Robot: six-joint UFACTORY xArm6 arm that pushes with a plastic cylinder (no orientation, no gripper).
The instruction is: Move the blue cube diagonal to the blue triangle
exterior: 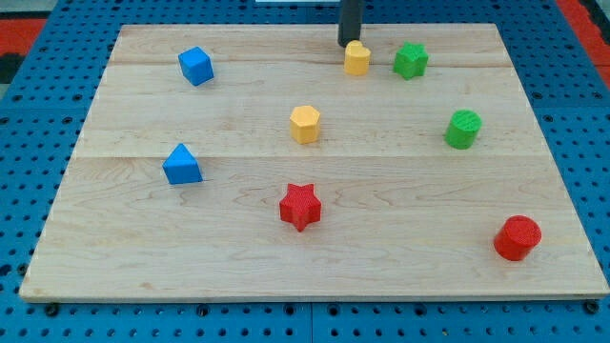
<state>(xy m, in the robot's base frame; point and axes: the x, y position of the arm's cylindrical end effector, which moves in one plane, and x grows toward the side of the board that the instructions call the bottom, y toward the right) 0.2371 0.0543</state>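
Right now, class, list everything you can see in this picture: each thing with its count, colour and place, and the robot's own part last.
blue cube: one, blue, near the view's top left of the board.
blue triangle: one, blue, left side, below the blue cube.
yellow heart-like block: one, yellow, top edge, just right of centre.
yellow hexagon: one, yellow, centre of the board.
green star: one, green, top, right of the yellow heart-like block.
green cylinder: one, green, right side, mid-height.
red star: one, red, below centre.
red cylinder: one, red, bottom right.
wooden board: one, pale wood, on a blue surface.
my tip: one, dark rod, at the upper left edge of the yellow heart-like block, far from the blue cube.
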